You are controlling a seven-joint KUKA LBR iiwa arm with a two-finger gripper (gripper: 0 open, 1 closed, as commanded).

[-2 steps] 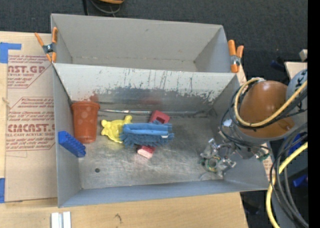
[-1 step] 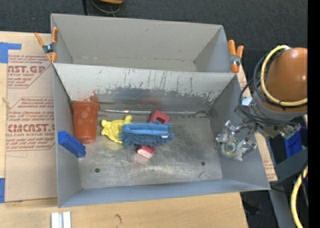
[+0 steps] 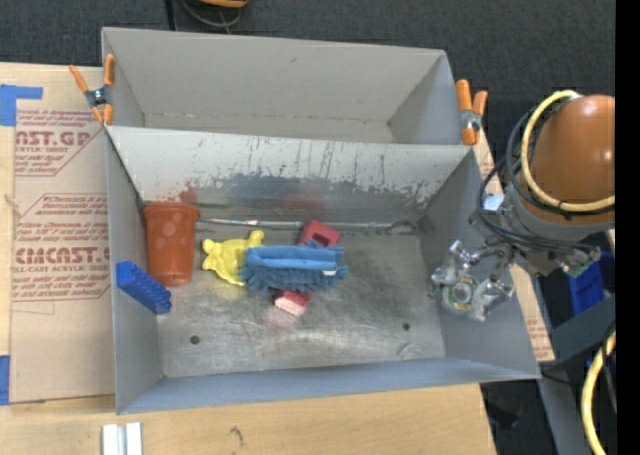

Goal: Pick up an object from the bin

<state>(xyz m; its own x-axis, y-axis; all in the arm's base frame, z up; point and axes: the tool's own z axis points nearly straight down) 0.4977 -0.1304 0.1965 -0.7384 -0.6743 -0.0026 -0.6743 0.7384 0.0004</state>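
Note:
My gripper (image 3: 466, 283) hangs at the bin's right side, over the sloping right wall, apart from every loose thing. A blue brush (image 3: 293, 269) lies in the middle of the bin floor. Just behind it sits a small red block (image 3: 320, 236), and a pink piece (image 3: 290, 304) lies in front of it. A yellow toy figure (image 3: 228, 257) touches the brush's left end.
An orange cup (image 3: 171, 241) lies on its side at the left of the floor. A blue toy brick (image 3: 142, 287) rests on the left wall near the cup. The arm with its orange dome is outside the bin's right rim.

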